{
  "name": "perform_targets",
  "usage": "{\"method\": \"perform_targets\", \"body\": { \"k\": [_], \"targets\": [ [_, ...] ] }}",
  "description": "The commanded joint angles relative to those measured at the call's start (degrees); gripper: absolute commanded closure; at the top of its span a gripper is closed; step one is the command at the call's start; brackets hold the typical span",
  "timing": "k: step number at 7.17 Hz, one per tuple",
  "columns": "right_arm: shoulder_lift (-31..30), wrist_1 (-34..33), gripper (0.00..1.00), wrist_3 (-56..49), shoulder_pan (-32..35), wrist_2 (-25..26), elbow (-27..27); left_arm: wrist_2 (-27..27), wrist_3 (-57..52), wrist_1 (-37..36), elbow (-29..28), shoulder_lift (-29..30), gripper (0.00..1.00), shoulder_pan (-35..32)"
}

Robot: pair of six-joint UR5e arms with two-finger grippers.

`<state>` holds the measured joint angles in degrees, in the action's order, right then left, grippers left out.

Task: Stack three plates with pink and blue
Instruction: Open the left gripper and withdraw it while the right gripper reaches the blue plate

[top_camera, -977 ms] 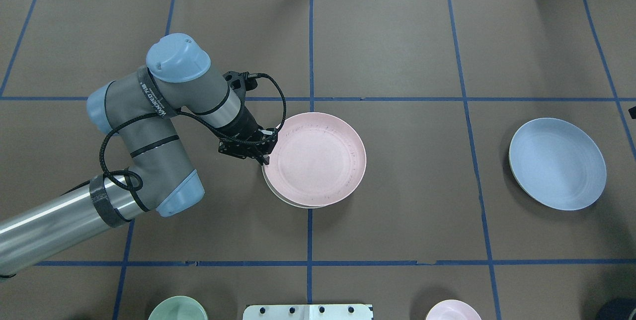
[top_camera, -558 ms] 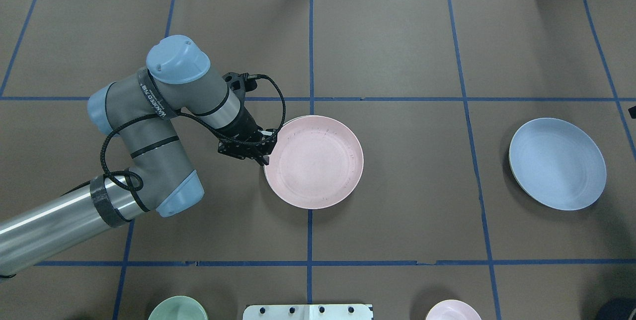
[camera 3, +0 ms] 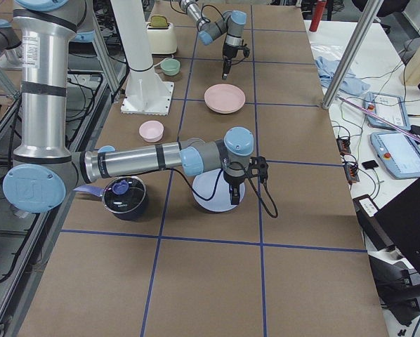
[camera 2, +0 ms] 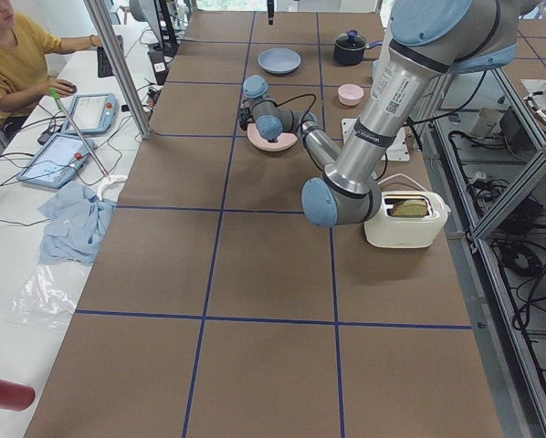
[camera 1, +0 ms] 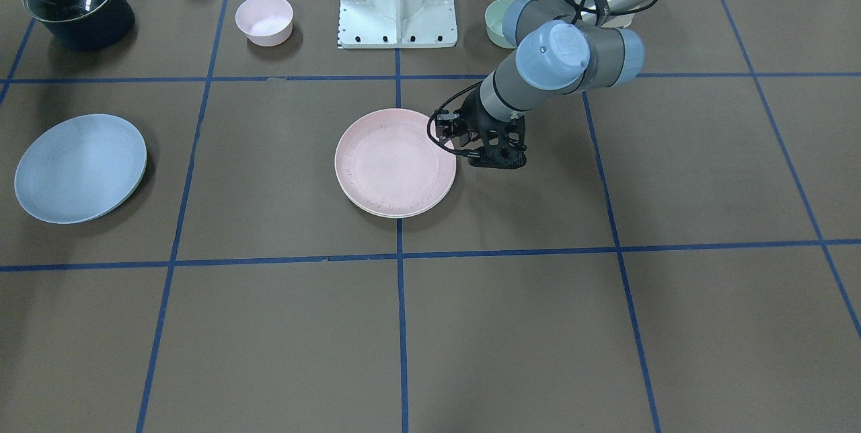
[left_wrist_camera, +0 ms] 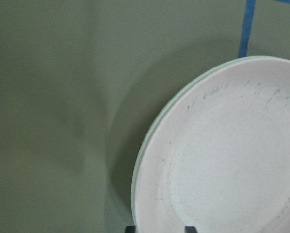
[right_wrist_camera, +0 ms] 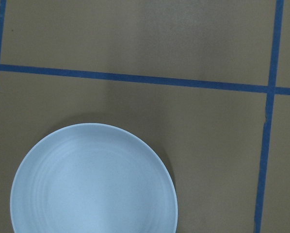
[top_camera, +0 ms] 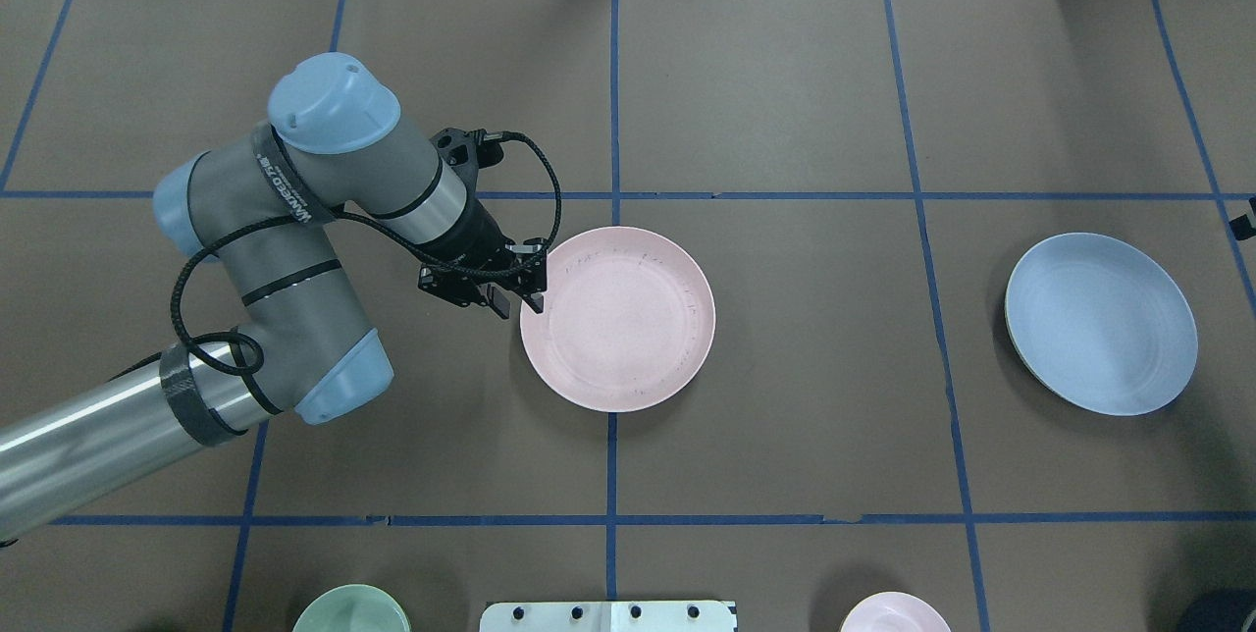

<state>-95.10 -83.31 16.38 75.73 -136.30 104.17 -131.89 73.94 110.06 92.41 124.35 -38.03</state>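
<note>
Left gripper (top_camera: 517, 299) hangs open at the rim of the pink plate (top_camera: 618, 318); right gripper (camera 3: 232, 199) hovers over the blue plate (camera 3: 208, 193), its grip impossible to tell

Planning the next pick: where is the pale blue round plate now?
In the overhead view the pale blue round shallow plate lies on the right side of the brown table, well apart from the pale pink round plate at centre.

You see a scuffed matt plastic pink plate (top_camera: 618, 318), a smooth matt blue plate (top_camera: 1101, 323), a papery brown tabletop (top_camera: 785, 73).
</note>
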Motion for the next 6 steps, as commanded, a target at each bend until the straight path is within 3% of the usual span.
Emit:
{"method": "perform_targets", "body": {
  "k": [1,2,3,6],
  "targets": [
    [0.0,0.0,0.0,4.2,-2.8,1.4,-0.2,-0.2,-0.6,-0.4,6.9,-5.3,0.57,-4.6],
    [0.0,1.3,0.01,7.8,-5.0,1.7,-0.9,-0.4,-0.8,-0.5,8.1,-6.7,0.58,-7.1],
    [-0.5,8.1,0.02,9.5,-5.2,1.3,-4.6,-0.4,-2.1,-0.5,9.8,-8.6,0.59,-8.7],
    [-0.7,37.3,0.04,21.2,-9.4,1.6,-20.1,-0.5,-3.4,-0.9,10.4,-9.4,0.59,-9.1]
  ]
}}
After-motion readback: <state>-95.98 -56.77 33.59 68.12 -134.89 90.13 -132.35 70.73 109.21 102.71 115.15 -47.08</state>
